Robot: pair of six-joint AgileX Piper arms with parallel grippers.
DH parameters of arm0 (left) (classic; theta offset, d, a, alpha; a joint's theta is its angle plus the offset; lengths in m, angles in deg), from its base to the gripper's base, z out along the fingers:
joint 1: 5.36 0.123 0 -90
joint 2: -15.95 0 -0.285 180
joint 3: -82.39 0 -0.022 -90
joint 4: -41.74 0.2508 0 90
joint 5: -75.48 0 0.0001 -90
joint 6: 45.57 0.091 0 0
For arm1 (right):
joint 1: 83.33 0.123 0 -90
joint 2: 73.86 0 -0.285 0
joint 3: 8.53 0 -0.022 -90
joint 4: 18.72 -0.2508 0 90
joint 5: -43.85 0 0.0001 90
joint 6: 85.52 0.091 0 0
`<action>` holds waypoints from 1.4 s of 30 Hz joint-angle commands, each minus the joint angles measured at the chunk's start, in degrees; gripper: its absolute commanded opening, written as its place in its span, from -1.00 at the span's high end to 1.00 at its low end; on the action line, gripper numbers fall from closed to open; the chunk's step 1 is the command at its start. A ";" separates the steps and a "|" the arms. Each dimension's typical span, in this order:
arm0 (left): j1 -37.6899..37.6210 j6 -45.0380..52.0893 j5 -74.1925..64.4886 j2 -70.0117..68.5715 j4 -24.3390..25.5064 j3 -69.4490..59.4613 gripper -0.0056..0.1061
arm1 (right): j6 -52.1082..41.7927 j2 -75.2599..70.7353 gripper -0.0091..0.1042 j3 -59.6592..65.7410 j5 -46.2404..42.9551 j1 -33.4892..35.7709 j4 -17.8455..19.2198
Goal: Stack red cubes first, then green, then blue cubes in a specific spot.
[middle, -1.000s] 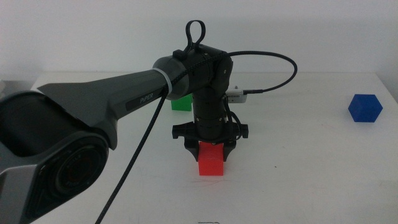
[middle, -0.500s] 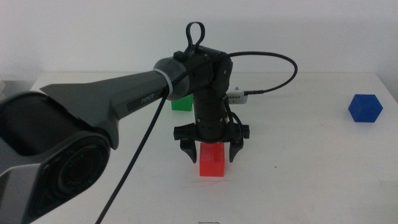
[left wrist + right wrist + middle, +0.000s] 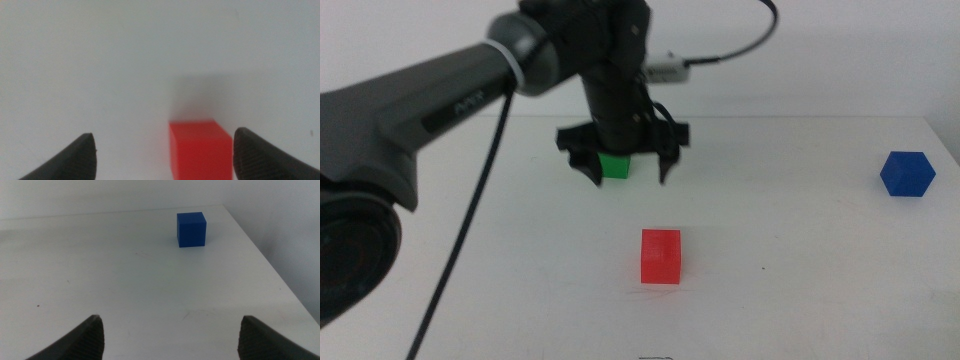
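The red cube (image 3: 660, 256) stands alone on the white table, front of centre; it also shows in the left wrist view (image 3: 200, 147). My left gripper (image 3: 627, 180) is open and empty, raised above the table behind the red cube. The green cube (image 3: 613, 165) shows between its jaws, farther back on the table. The blue cube (image 3: 906, 174) sits at the far right and also shows in the right wrist view (image 3: 191, 229). My right gripper (image 3: 172, 322) is open and empty, well short of the blue cube, and is out of the middle view.
The left arm (image 3: 430, 95) and its black cable (image 3: 470, 230) cross the left half of the table. The table's right edge (image 3: 265, 260) runs close beside the blue cube. A wall rises behind the table's far edge.
My left gripper opened, let go of the red cube, then rose and moved back toward the green cube. The red cube stays where it was set.
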 commanded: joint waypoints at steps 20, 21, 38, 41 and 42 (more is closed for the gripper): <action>11.01 16.41 1.40 14.49 -1.99 26.58 -0.77 | -0.51 -1.34 -0.49 -1.04 -4.18 0.14 0.56; 11.01 16.90 2.20 14.69 -2.21 26.58 -0.77 | -0.51 -1.34 -0.49 -1.04 -4.18 0.14 0.56; 11.01 17.33 11.76 19.55 -2.85 26.58 -0.77 | -0.51 -1.34 -0.49 -1.04 -4.18 0.14 0.56; 11.01 17.26 13.18 20.17 -2.85 26.58 -0.77 | -0.51 -1.34 -0.49 -1.04 -4.18 0.14 0.56; 11.01 17.27 13.58 20.37 -2.85 26.58 -0.77 | -0.51 -1.34 -0.49 -1.04 -4.18 0.14 0.56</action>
